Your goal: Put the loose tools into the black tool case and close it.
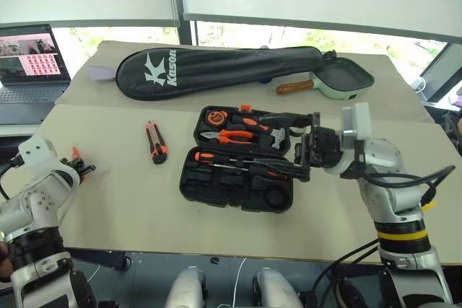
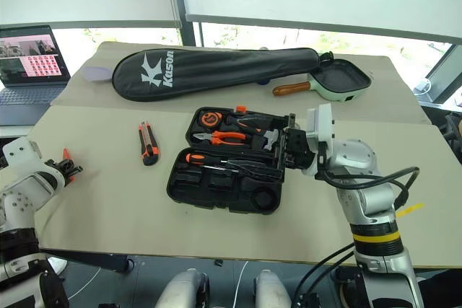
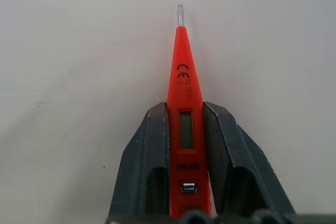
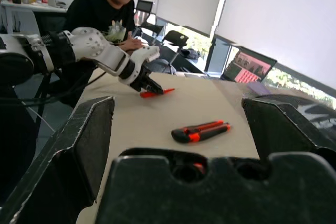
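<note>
Orange tester pen (image 3: 185, 129) clamped between left gripper (image 3: 185, 166) jaws at lower left, right gripper (image 1: 307, 151) jaws spread wide, apparently empty, beside open black tool case (image 1: 238, 187) at centre, utility knife (image 1: 155, 142) left on counter (image 1: 115, 207).

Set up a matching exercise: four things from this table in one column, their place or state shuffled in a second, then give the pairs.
1. tester pen
2. utility knife
3. black tool case
4. green pan

A. lies loose on the table left of the case
B. open, tools in its slots
C. clamped in the left pincer
D. beside the racket bag's narrow end

Pairs: 1-C, 2-A, 3-B, 4-D
</note>
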Available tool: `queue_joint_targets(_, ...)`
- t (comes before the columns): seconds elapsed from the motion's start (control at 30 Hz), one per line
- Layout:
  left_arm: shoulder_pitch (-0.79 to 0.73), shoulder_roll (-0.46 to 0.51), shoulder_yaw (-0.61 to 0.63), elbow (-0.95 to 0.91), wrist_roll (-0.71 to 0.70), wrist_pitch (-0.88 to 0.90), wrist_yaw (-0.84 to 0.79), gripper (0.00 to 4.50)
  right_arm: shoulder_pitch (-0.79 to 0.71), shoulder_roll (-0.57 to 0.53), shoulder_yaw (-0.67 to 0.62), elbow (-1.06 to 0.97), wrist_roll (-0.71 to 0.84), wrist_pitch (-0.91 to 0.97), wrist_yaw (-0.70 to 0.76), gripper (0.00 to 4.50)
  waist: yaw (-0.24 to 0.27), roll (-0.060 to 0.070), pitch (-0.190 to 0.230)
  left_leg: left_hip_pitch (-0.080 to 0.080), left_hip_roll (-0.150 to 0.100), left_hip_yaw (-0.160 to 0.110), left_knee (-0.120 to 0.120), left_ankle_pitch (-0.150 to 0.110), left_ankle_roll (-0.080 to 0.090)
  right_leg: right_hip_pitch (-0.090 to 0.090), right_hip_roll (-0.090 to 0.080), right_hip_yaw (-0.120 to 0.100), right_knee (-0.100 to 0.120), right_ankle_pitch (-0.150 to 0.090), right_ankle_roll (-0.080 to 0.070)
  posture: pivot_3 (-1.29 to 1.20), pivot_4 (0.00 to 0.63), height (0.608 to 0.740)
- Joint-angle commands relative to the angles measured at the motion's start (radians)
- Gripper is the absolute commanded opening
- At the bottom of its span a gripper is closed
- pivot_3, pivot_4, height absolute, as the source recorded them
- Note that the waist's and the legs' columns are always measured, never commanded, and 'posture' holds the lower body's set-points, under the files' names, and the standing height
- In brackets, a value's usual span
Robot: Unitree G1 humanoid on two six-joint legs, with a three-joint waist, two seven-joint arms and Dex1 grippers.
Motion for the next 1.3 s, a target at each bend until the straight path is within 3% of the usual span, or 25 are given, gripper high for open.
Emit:
queue_joint_targets(0.03,0.041,0.108,-0.093,-0.212,-0.061,-0.159,-0.399,0.47,0.032,-0.048,-0.078,-0.037,0.024,-0.019,0.011,4.50,0.001,-0.004,0.002,-0.002,0.000,0.000,0.000,0.000,-0.001,-0.001,0.000,-0.001,0.000,0.000,0.000,0.00,0.150,0.740)
queue_joint_targets(0.1,0.070,0.175,-0.193,-0.279,-0.040,-0.265,-0.623,0.47,0.065,-0.080,-0.107,-0.036,0.029,-0.014,0.022,4.50,0.002,-0.005,0.002,-0.004,0.001,-0.001,0.000,0.001,-0.001,-0.002,0.000,-0.001,-0.001,0.000,-0.001,0.00,0.150,0.740)
queue_joint_targets(0.23,0.020,0.258,-0.416,-0.273,0.089,-0.511,-0.921,0.47,0.119,-0.130,-0.144,-0.011,0.014,-0.029,0.051,4.50,0.001,0.000,0.002,-0.001,0.000,0.001,-0.004,0.001,-0.001,-0.001,-0.004,-0.001,-0.004,0.000,-0.002,0.00,0.150,0.740)
queue_joint_targets(0.5,-0.333,0.145,-0.808,0.046,0.429,-0.894,-1.125,0.47,0.191,-0.149,-0.168,-0.024,0.012,-0.042,0.060,4.50,0.002,0.001,0.003,-0.003,-0.001,0.007,-0.004,0.001,0.001,-0.001,0.005,0.000,-0.005,-0.001,-0.001,0.00,0.150,0.740)
queue_joint_targets(0.8,-0.469,0.055,-0.923,0.274,0.543,-1.043,-1.209,0.47,0.271,-0.181,-0.212,-0.067,0.035,-0.026,0.053,4.50,0.004,0.001,0.003,-0.006,-0.001,0.006,-0.002,0.001,0.001,-0.001,0.004,0.001,-0.005,-0.001,0.001,0.00,0.150,0.740)
queue_joint_targets(1.3,-0.485,0.067,-0.997,0.231,0.692,-0.787,-1.209,0.47,0.274,-0.176,-0.198,-0.072,0.036,-0.017,0.047,4.50,0.003,0.001,0.003,-0.004,-0.001,0.004,0.004,0.001,0.001,0.001,0.005,0.000,-0.001,-0.002,0.002,0.00,0.150,0.740)
